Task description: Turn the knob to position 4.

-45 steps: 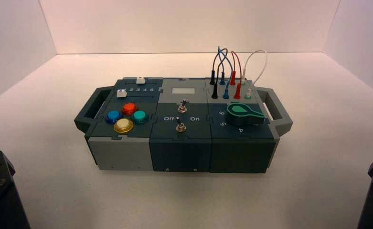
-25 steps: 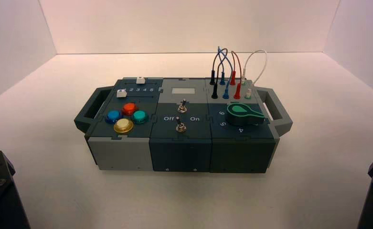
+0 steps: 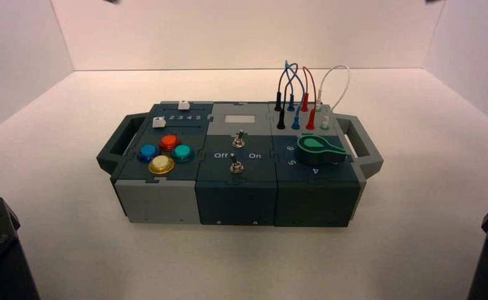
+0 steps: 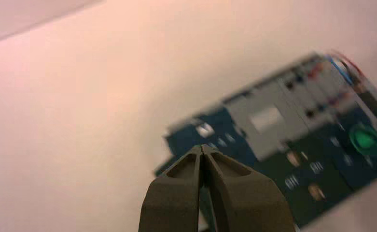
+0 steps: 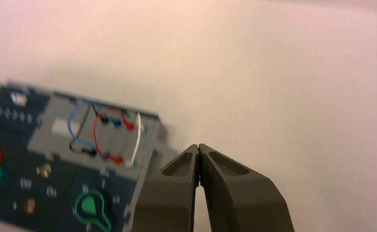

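Sitting untouched on the right end of the dark teal and grey control box [image 3: 238, 187]: the dark green teardrop-shaped knob [image 3: 317, 149], its pointer aiming toward the right handle, the curved-dial white numeral 4 [image 3: 316, 170] just in front. Hovering well off the box, fingers pressed together: left gripper [image 4: 203, 151]. Hanging beyond the right handle, fingertips likewise touching: right gripper [image 5: 198, 147].

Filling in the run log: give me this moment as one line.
left gripper: shut, away from box | right gripper: shut, away from box | knob: untouched | box: on table
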Robot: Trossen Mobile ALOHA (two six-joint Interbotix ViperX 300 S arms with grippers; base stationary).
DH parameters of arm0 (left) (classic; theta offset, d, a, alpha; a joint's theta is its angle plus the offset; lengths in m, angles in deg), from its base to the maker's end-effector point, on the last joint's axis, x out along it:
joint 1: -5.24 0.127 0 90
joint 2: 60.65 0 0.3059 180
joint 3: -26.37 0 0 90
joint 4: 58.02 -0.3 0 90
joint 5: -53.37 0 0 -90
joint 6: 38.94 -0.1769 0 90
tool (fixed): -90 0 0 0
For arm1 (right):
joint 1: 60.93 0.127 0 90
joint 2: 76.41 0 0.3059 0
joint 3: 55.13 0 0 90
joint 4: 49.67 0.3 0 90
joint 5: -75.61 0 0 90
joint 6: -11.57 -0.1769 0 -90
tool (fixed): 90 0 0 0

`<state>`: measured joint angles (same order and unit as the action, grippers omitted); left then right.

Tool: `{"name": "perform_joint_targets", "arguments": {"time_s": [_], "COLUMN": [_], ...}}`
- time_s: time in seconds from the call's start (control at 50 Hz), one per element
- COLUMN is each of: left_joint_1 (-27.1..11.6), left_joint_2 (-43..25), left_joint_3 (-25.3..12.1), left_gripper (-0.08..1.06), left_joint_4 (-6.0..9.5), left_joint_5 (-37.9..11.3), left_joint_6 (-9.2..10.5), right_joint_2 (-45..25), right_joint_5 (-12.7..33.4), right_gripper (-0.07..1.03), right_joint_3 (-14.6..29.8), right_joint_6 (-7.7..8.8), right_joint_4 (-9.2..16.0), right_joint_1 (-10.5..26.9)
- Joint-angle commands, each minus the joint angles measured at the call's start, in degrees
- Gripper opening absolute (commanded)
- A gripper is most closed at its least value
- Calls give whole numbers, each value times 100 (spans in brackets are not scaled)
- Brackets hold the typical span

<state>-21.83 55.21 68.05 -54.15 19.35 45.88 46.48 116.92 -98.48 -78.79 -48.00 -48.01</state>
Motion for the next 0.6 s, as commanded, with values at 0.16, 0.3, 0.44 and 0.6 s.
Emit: {"name": "perform_joint_targets", "arguments": {"time_s": [0.16,0.3,0.44,0.6], "left_joint_1": [-984,-1230,-1459,-1819], "left_joint_2": [-299,-325,-360,-466], "left_joint_3": [-97,-70,-70,-53], "left_gripper": [-3,-3,-3,-3], "left_joint_4": [-18,-18,-18,-18], "left_joint_5": [-466,-483,-483,-483], "left_joint_6": [-44,-62,-105,-114], "right_joint_2": [-747,-1055,-1345,-1723], "right_joint_5": [1107,1406,1573,1582], "right_gripper": [-2,-2,-2,-2], "right_joint_3": [606,633,624,580], "right_joint_6": [229,360,439,448], "right_joint_4": [-18,-18,-18,-18], "right_joint_1": [527,914,1266,1652]}}
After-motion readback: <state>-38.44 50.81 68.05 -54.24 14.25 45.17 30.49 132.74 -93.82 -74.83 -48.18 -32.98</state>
